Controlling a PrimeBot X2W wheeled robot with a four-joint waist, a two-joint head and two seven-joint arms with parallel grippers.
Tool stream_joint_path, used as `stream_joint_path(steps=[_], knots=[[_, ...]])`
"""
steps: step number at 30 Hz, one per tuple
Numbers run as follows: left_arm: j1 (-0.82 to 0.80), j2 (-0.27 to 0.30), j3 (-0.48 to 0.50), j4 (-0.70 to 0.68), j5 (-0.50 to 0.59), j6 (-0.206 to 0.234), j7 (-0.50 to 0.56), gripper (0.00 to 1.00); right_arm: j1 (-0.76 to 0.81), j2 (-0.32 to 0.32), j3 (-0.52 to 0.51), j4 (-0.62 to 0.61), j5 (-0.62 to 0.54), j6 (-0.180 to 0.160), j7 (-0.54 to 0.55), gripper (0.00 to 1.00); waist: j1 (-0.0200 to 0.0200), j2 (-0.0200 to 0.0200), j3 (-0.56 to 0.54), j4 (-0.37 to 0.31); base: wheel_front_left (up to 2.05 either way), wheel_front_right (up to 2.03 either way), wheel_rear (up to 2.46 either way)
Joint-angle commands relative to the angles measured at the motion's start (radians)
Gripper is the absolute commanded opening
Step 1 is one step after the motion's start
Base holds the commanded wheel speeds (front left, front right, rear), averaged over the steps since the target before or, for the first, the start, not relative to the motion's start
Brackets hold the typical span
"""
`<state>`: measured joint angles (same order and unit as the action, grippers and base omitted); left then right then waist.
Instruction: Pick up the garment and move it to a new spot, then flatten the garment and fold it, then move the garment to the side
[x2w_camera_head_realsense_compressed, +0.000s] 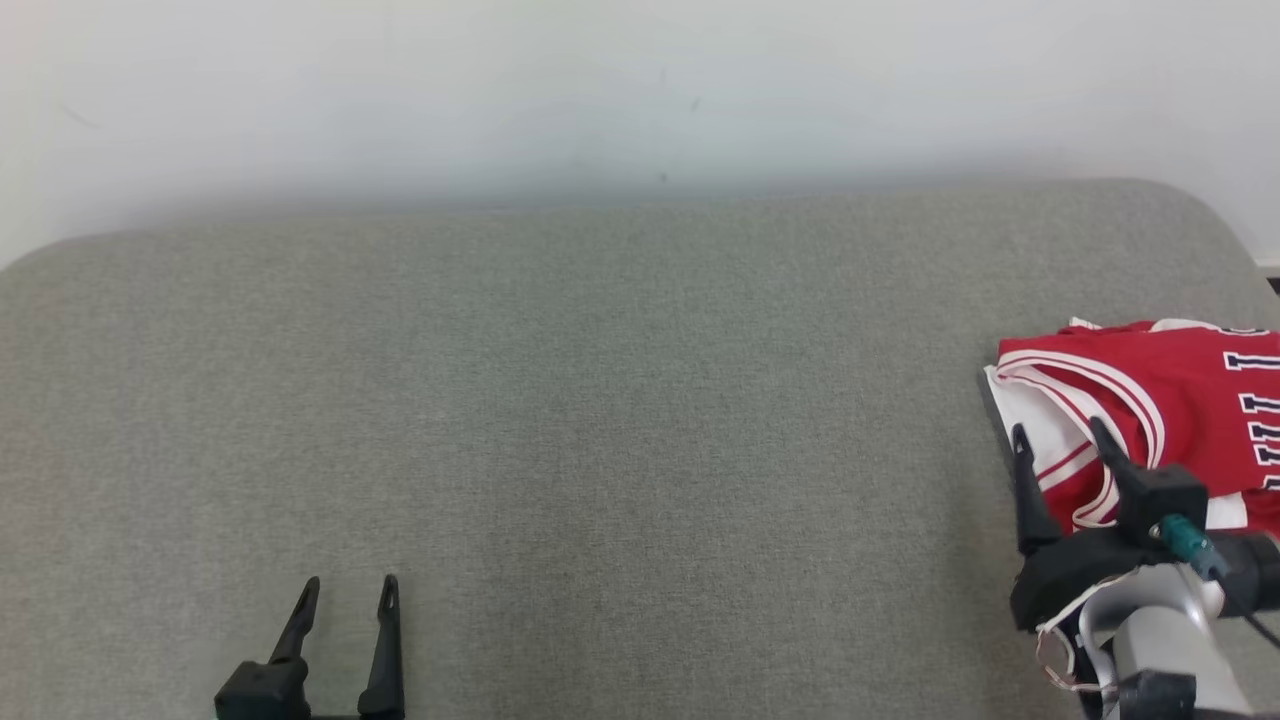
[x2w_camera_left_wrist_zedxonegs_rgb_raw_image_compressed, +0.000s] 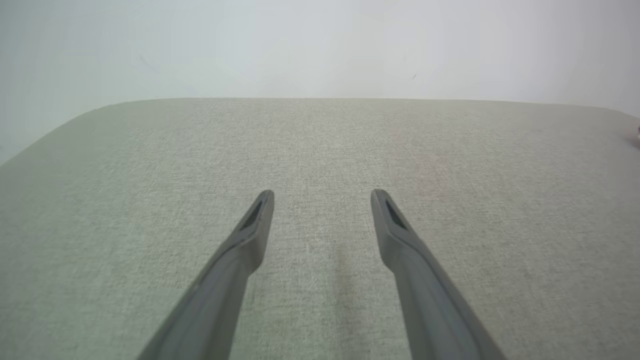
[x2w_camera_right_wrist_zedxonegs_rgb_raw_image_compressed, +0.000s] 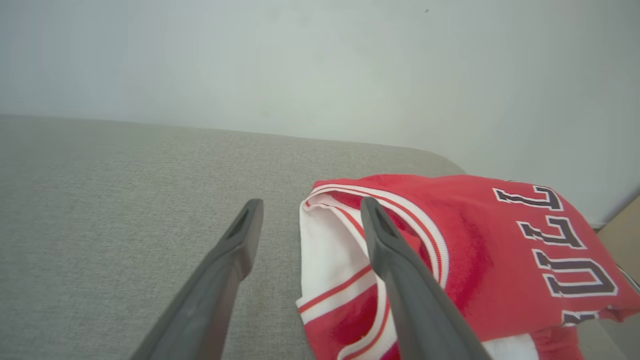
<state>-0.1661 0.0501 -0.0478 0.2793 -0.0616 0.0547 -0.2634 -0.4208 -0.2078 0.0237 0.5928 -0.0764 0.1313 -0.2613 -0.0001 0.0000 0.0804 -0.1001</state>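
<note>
The garment (x2w_camera_head_realsense_compressed: 1170, 400) looks like smooth knit cloth, the table (x2w_camera_head_realsense_compressed: 600, 420) coarse matt weave, the fingers (x2w_camera_left_wrist_zedxonegs_rgb_raw_image_compressed: 260, 225) perhaps matt plastic.

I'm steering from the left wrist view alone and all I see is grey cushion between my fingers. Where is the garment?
Observer: The garment, red and white, lies folded over itself at the right end of the cushion, far from the left gripper.
Operator: Is the right gripper holding it?
Observer: No. The right gripper is open, jaws straddling the garment's edge, one over fabric, one over bare cushion.
Operator: Any lettering on top?
Observer: Yes, dark white-outlined letters on the top red layer.
</note>
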Motion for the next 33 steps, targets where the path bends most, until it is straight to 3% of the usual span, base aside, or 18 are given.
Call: stream_joint_path(steps=[1, 15, 33], knots=[[0.019, 0.001, 0.009, 0.000, 0.008, 0.005, -0.001, 1.00, 0.023, 0.005, 0.012, -0.018, 0.022, -0.001, -0.004, 1.00, 0.0001, 0.0000, -0.018, 0.017, 0.00, 0.00, 0.00], [0.082, 0.001, 0.094, 0.010, 0.012, 0.007, -0.001, 1.00, 0.178, 0.083, 0.062, -0.128, 0.101, -0.001, -0.004, 1.00, 0.0001, 0.0000, -0.069, 0.046, 0.00, 0.00, 0.00], [0.138, 0.001, 0.127, 0.021, 0.007, 0.003, -0.001, 1.00, 0.276, 0.091, 0.115, -0.113, 0.133, -0.001, -0.004, 1.00, 0.0001, 0.0000, -0.112, 0.027, 0.00, 0.00, 0.00]])
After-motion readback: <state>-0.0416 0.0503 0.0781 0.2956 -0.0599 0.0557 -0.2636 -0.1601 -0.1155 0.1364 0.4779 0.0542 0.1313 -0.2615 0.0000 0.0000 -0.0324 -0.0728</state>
